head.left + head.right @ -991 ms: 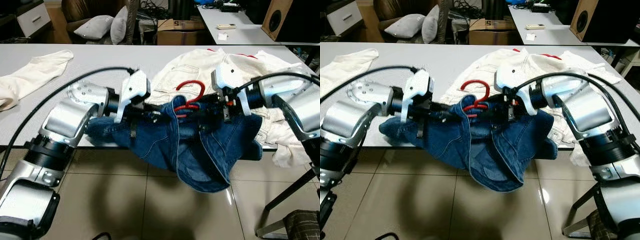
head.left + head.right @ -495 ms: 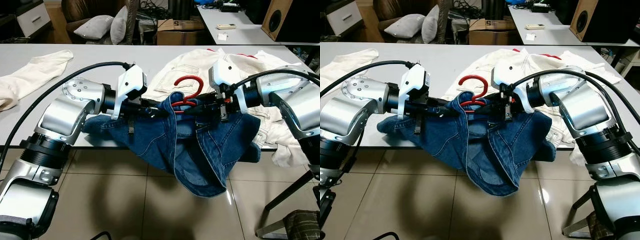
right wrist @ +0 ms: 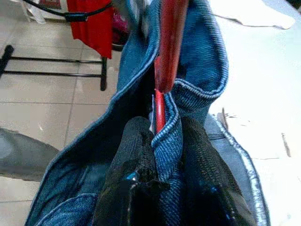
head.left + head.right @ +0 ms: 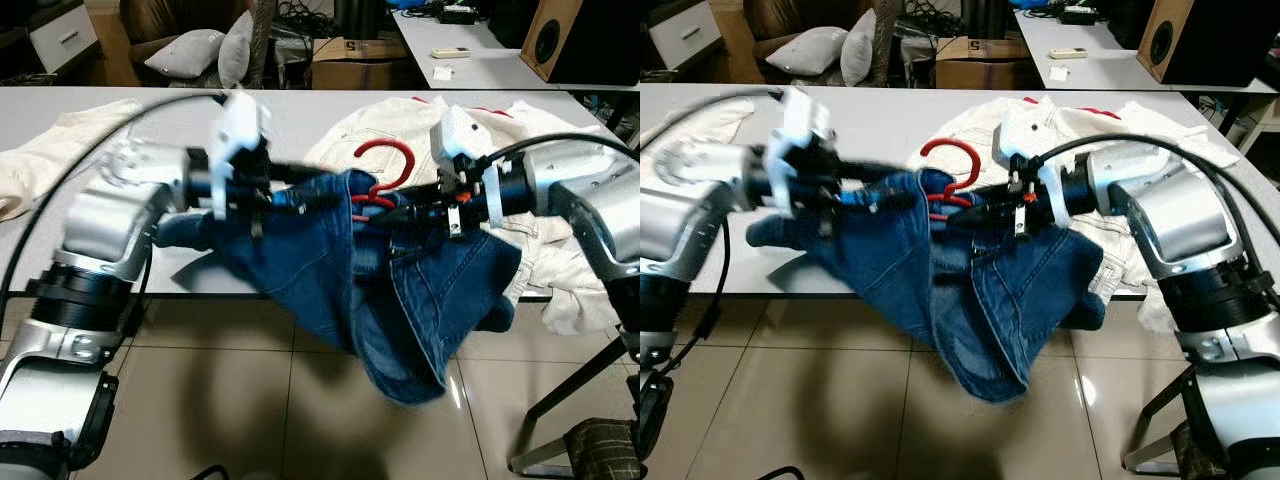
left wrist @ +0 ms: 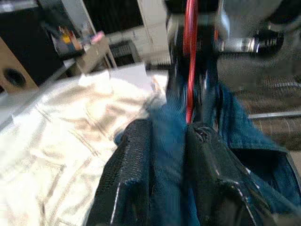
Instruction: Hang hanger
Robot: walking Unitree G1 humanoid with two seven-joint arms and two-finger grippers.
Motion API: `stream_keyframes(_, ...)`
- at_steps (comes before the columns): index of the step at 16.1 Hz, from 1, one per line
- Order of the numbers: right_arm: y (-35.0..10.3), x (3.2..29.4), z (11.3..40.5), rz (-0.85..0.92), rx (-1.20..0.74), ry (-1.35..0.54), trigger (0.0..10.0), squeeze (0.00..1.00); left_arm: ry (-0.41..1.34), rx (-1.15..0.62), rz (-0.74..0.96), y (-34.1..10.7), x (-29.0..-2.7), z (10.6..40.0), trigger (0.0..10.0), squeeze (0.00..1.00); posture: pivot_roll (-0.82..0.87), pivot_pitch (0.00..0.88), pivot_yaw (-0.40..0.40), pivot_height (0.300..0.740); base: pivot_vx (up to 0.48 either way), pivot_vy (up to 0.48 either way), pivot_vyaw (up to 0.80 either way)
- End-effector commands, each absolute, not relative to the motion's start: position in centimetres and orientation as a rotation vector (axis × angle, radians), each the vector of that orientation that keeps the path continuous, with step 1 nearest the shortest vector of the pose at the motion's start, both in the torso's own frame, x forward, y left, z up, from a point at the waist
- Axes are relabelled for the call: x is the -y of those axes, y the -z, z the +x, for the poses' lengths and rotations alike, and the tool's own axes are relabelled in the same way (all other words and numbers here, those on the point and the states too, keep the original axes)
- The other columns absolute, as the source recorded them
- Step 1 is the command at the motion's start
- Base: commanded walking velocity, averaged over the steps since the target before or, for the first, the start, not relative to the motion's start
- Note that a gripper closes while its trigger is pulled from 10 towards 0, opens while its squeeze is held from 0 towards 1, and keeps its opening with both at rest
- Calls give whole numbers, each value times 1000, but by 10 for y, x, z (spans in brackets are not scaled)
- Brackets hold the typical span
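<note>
Two grippers pinch the denim jacket either side of the red hanger (image 4: 378,175), left gripper (image 5: 167,155) and right gripper (image 3: 160,155) both clamped on denim, keeping it spread off the surface (image 4: 150,110).

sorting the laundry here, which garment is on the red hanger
The blue denim jacket, held up off the table edge by both grippers; the white jacket and cream garment lie flat on the table.
</note>
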State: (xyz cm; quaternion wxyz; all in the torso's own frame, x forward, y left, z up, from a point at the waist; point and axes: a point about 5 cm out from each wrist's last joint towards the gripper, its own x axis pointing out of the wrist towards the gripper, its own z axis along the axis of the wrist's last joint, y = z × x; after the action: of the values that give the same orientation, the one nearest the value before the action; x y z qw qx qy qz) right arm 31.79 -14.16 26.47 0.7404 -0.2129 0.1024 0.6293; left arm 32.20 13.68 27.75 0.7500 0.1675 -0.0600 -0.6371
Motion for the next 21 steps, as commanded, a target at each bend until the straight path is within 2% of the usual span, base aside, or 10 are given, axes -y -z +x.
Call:
stream_keyframes(1, -268, 140, 315, -456, -204, -1399, 0, 0, 1395, 193, 380, -291, -136, 319, 10000, 0, 18, 0, -6, 740, 0, 0, 0)
stream_keyframes(6, -271, 135, 314, -294, -158, -1367, 0, 0, 1355, 239, 288, -306, -160, 310, 10000, 0, 32, 0, -20, 740, 0, 0, 0)
stream_keyframes(8, -271, 135, 313, -77, -143, -1263, 0, 0, 1186, 250, 284, -307, -181, 306, 10000, 0, 43, 0, -34, 740, 0, 0, 0)
stream_keyframes(10, -262, 138, 313, -19, -156, -1125, 0, 0, 999, 183, 313, -296, -198, 308, 10000, 0, 41, 0, -30, 740, 0, 0, 0)
stream_keyframes(11, -251, 138, 310, -43, -178, -1030, 10000, 0, 915, 142, 324, -285, -208, 304, 10000, 0, 38, 0, -24, 740, 0, 0, 0)
stream_keyframes(15, -221, 130, 286, -58, -169, -947, 10000, 0, 642, 3, 299, -242, -227, 283, 10000, 0, 41, 0, -34, 740, 0, 0, 0)
stream_keyframes(16, -211, 131, 278, -75, -111, -824, 10000, 0, 494, -6, 241, -231, -226, 278, 10000, 0, 58, 0, -52, 740, 0, 0, 800)
stream_keyframes(17, -209, 131, 275, -64, -104, -790, 10000, 0, 447, -6, 228, -228, -225, 277, 10000, 0, 62, 0, -56, 740, 0, 0, 800)
stream_keyframes(19, -195, 128, 262, -27, -111, -676, 10000, 0, 379, -39, 262, -208, -206, 260, 10000, 0, 76, 0, -75, 740, 0, 0, 800)
stream_keyframes(21, -177, 121, 253, -20, -149, -626, 10000, 0, 476, -91, 192, -180, -176, 243, 10000, 0, 55, 0, -59, 740, 0, 0, 800)
